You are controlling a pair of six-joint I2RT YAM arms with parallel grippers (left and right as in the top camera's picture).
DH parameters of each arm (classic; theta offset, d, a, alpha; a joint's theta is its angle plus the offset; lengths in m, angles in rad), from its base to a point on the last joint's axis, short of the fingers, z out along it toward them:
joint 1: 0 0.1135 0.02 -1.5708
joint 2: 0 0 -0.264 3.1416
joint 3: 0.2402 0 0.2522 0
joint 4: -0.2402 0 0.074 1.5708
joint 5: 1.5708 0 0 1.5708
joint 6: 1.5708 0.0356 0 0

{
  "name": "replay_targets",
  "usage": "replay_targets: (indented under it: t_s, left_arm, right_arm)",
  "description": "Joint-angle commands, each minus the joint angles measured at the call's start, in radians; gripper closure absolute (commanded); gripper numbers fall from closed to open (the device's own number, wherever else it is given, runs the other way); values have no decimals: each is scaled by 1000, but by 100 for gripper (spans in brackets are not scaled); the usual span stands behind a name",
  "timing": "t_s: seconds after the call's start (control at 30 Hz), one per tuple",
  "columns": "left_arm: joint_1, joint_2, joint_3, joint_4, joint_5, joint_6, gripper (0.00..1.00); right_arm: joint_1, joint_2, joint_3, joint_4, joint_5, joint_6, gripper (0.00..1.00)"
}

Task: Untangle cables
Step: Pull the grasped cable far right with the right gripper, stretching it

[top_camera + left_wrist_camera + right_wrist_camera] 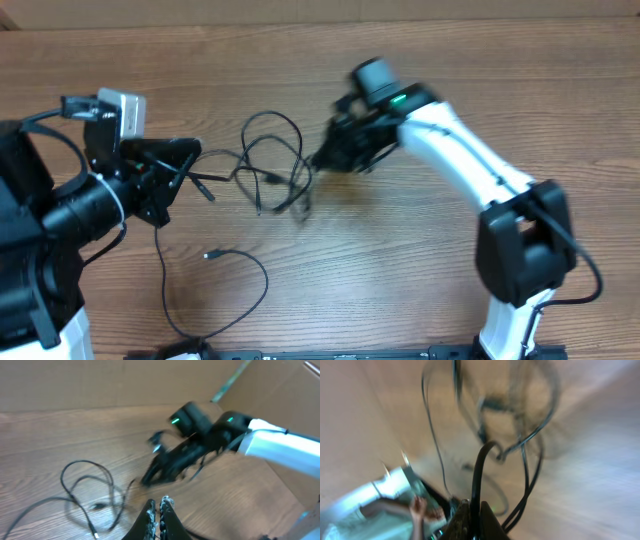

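Observation:
Thin black cables (272, 165) lie in a loose tangle on the wooden table between my two arms. They also show in the left wrist view (75, 495) and, blurred, in the right wrist view (520, 435). My left gripper (188, 160) is at the tangle's left edge, its jaws (159, 504) pressed together, with strands running from its tip into the tangle. My right gripper (320, 158) is at the tangle's right edge, blurred. Its jaws (472, 509) are shut on a black cable loop (478, 467). A separate cable loop (240, 300) with a silvery plug (210, 256) lies nearer the front.
The right arm's white link (460, 150) reaches across the right half of the table and appears in the left wrist view (280, 445). The left arm's black body (60, 210) fills the left side. A cardboard wall (270, 390) stands behind the table.

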Motion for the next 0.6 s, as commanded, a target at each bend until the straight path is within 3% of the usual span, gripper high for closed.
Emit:
replay_targets:
  t_s: [0.0, 0.3, 0.57]
  left_arm:
    - [19, -33, 3, 2, -23, -9, 96]
    - [64, -34, 3, 6, -92, -40, 96]
    - [154, -13, 3, 69, -152, -75, 96]
  right_arm:
    - [-121, -3, 3, -11, -23, -169, 96]
    - [-463, -86, 56, -98, -22, -459, 96]
    - [-769, -160, 137, -175, -16, -575, 96]
